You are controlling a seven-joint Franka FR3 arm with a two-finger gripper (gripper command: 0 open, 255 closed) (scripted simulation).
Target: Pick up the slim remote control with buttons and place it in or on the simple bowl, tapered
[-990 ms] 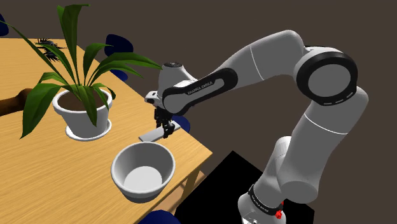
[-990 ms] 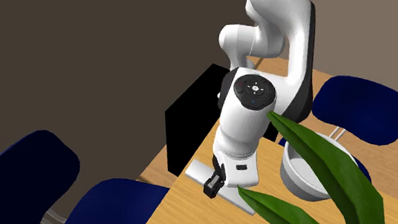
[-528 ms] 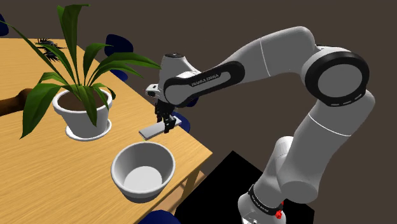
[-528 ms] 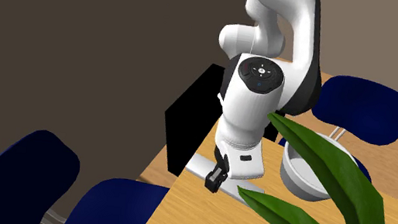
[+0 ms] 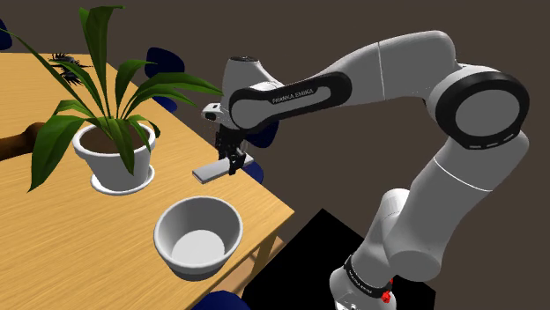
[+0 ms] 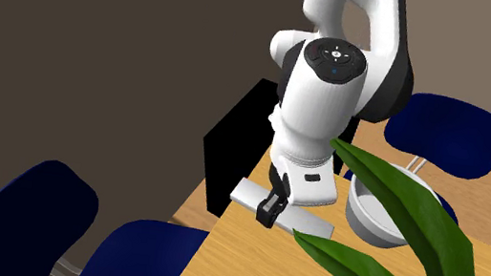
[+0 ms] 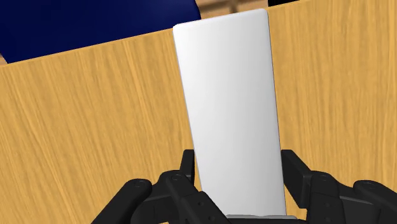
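While the potted plant (image 5: 113,145) stands at the shoulder view's left in its white pot and saucer, well clear of the work, the bowl (image 5: 231,214) sits next along on the wooden table (image 5: 70,247). It is near the table's edge and mouth up, which leaves it open to receive from above. Up and to the right of the bowl, the gripper (image 5: 234,166) is closed on the remote (image 5: 210,171), clasping it nearer its middle so that the slab juts out roughly level on both sides of the fingers. The remote appears lifted off the tabletop and is not yet over the bowl. Gripping across the narrow width suits the span of the fingers (image 7: 296,170).

Materials: the remote is a flat, slim, round-cornered slab drawn plain white, with no buttons visible. The bowl is smooth and pale grey, tapering to a small base. The table shows fine, straight wood grain.
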